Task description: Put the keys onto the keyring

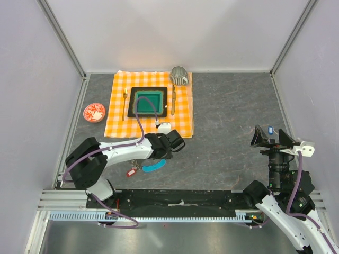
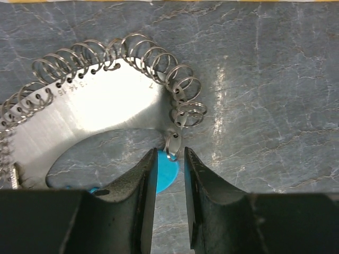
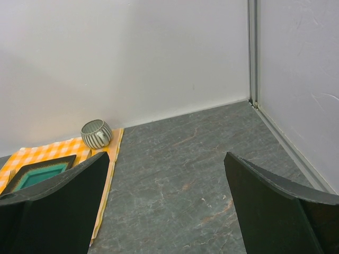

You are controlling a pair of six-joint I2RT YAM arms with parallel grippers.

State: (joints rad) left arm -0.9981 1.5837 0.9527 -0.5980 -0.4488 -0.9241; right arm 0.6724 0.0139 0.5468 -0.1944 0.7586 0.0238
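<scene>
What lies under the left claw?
Under the left claw, the end of a curved blue handle shows between the parted fingers, the end loop of the keyring over its tip. The claw covers much of the rest of the handle.

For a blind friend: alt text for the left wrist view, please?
Black fingers of the left hand, slightly apart, straddle the end of a curved blue handle at the keyring, a shiny metal crescent edged with wire loops, on a grey table.

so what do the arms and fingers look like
The left arm and right arm have white links with black joints, and a purple cable loops along each. The fingers are matte black, broad, tapering to blunt tips.
</scene>
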